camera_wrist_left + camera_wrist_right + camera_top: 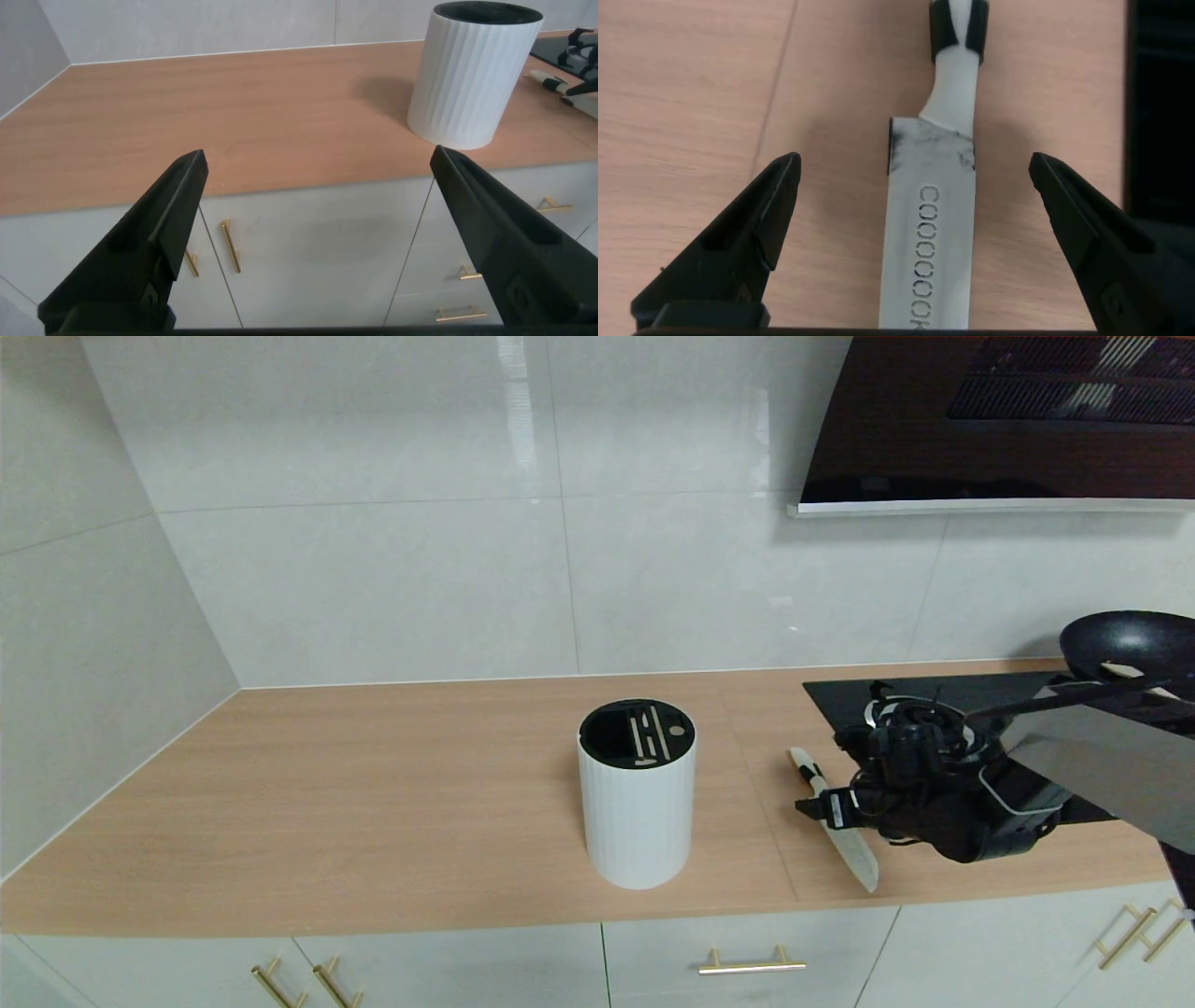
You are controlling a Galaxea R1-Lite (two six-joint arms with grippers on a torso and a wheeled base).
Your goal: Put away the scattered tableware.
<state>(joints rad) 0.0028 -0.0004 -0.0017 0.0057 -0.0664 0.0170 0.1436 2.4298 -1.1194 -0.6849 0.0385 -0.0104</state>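
Left claw open, fingers wide apart, out past the countertop's front edge, over the cabinet doors. White knife lies flat near the front edge, toward the right end; blade tip points at the front edge, black-banded handle points to the back. Right claw directly over the knife, open, one finger on each side of the blade, not gripping. White ribbed holder upright mid-counter, near the front edge, left of the knife and apart from it; black slotted top. Black cooktop at the back right. Black pan at the far right end.
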